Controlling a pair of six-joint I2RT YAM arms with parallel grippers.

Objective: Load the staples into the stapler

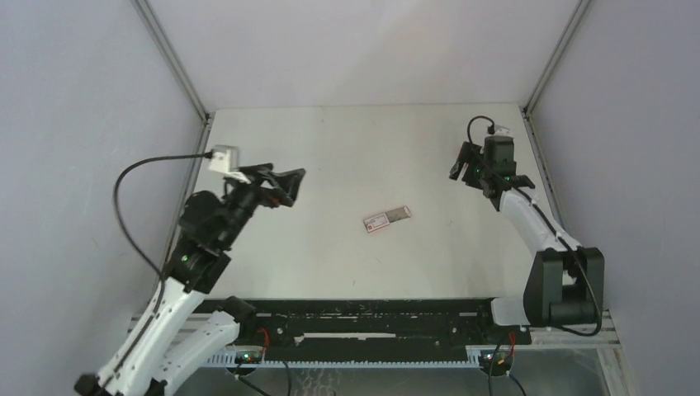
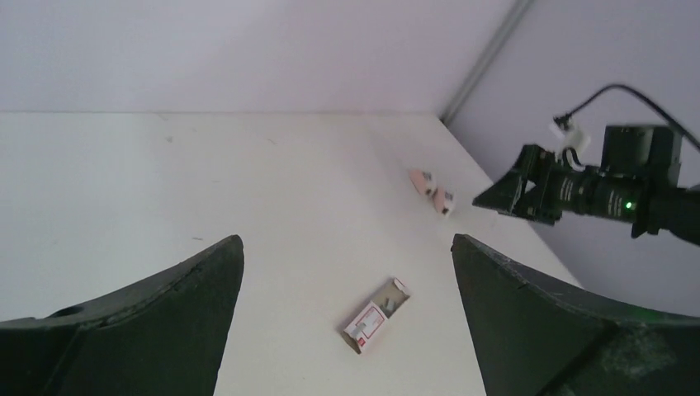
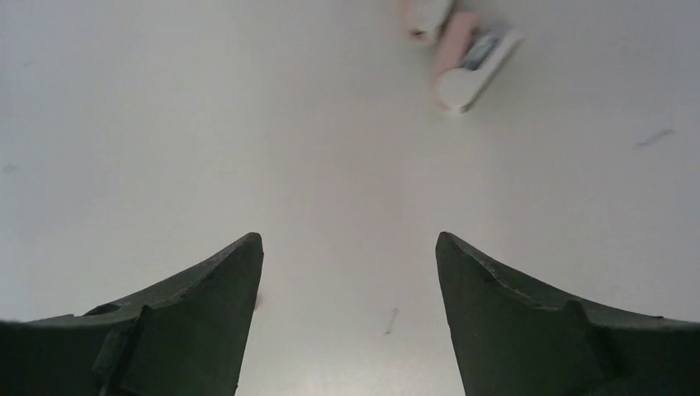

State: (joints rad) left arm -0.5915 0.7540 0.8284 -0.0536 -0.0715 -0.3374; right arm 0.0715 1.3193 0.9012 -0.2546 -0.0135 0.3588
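Standoff before loading: held black left gripper [image 2: 347, 247] and black right gripper [image 3: 348, 239] wide open and empty, likely readying a reach, with grey metal staples [image 2: 393, 299] in flat pinkish red-labelled box [image 2: 367, 323] mid-way across white table [image 1: 330, 148], well apart from stubby pink staplers [image 2: 444, 200].

Bare table [image 1: 330, 165] around the staple box [image 1: 387, 219] (staplers [image 2: 444, 200] well apart, rightward)

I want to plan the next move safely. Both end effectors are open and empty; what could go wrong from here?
1. The box lies open with its staples exposed; a rough grasp might spill them.
2. The two staplers lie close together; the right end effector, open wide, might catch both or push one away.
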